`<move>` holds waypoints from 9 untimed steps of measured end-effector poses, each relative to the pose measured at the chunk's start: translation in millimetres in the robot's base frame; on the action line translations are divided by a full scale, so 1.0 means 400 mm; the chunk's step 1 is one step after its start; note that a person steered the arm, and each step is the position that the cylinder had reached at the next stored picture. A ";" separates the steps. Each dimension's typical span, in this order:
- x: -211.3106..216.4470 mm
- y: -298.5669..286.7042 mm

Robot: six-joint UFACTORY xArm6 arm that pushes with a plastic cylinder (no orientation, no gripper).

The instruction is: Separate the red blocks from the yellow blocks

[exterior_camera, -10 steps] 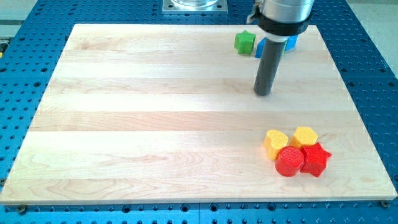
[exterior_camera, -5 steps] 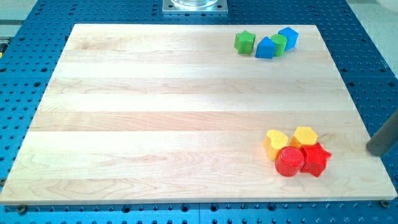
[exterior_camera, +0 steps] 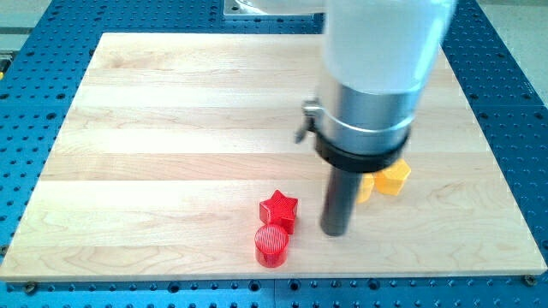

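A red star block [exterior_camera: 279,210] and a red cylinder block [exterior_camera: 272,245] lie together near the view's bottom, left of centre-right. My tip [exterior_camera: 334,231] rests on the board just right of the red star, a small gap away. Two yellow blocks lie right of the rod: one [exterior_camera: 395,176] shows clearly, the other [exterior_camera: 365,188] is mostly hidden behind the rod. The rod stands between the red pair and the yellow pair.
The wooden board [exterior_camera: 171,171] sits on a blue perforated table [exterior_camera: 26,103]. The arm's large body [exterior_camera: 377,77] hides the board's upper right, where the green and blue blocks stood earlier.
The red star and red cylinder have moved left, away from the yellow blocks. The yellow blocks sit slightly higher. My rod came from the right edge to between the two pairs.
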State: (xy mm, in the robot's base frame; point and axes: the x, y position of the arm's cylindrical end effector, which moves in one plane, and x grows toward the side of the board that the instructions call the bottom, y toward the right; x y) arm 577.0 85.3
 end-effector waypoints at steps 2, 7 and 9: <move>0.105 -0.011; -0.121 -0.373; -0.135 -0.415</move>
State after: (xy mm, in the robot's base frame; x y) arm 522.8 -80.7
